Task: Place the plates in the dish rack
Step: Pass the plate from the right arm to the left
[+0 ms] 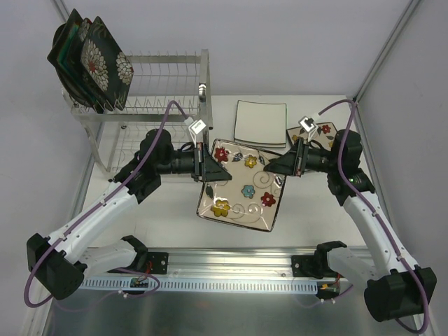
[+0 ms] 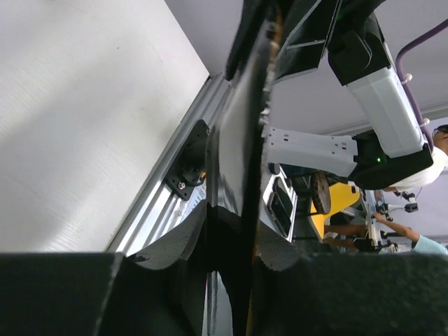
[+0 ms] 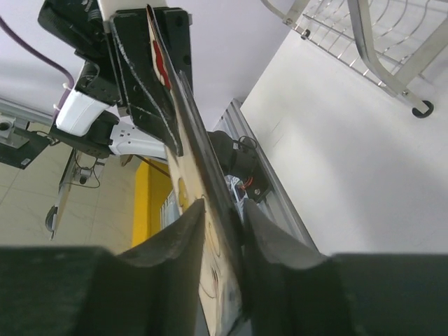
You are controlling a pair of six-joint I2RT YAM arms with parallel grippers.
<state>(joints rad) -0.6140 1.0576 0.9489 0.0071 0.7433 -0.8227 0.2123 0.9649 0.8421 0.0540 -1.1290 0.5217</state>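
Flowered plate point(image 1: 245, 190): edges clamped by left claw point(image 1: 208, 168) at 9 o'clock, right claw point(image 1: 288, 164) at 3 (probably handover toward dish rack point(image 1: 164, 77)).

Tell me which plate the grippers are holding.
The cream flowered plate in the middle, held between left gripper and right gripper; the rest are untouched.

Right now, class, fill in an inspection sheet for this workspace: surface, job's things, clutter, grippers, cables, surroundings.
surface: white table.
job's things: black chrysanthemum plate and teal plate upright in dish rack; white plate flat; flowered plate between both arms.
clutter: flowered piece behind right arm, unclear.
grippers: left gripper shut on flowered plate; right gripper astride its opposite edge, grip unclear.
cables: purple cable on each arm.
surroundings: grey walls.
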